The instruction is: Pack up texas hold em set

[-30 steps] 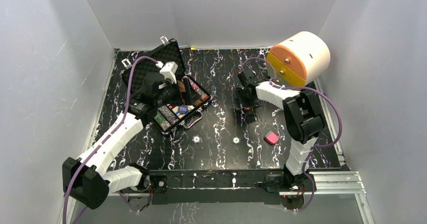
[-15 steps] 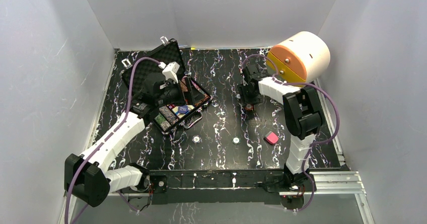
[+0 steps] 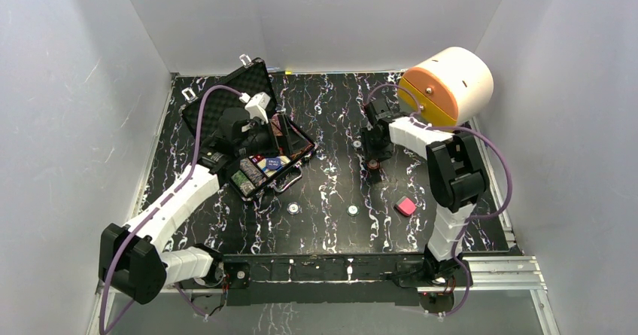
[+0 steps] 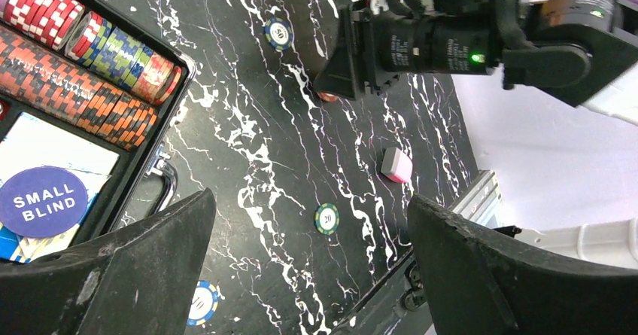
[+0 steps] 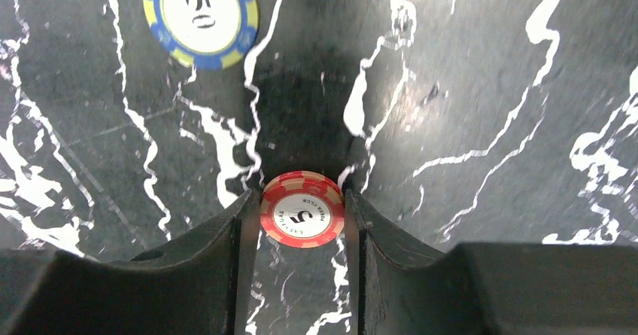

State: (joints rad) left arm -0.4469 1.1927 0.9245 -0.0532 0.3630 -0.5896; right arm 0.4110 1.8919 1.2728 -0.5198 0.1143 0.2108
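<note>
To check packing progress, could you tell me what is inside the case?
Rows of multicolour chips fill one side of the case; beside them a purple SMALL BLIND button lies on a pale printed surface. The left arm hides part of the interior.

Black white-veined table point(image 3: 331, 117): open case point(image 3: 218, 109) far left, pink block point(image 3: 405, 206) near right, loose chips point(image 3: 353, 210) (green, blue among them) scattered between.
</note>
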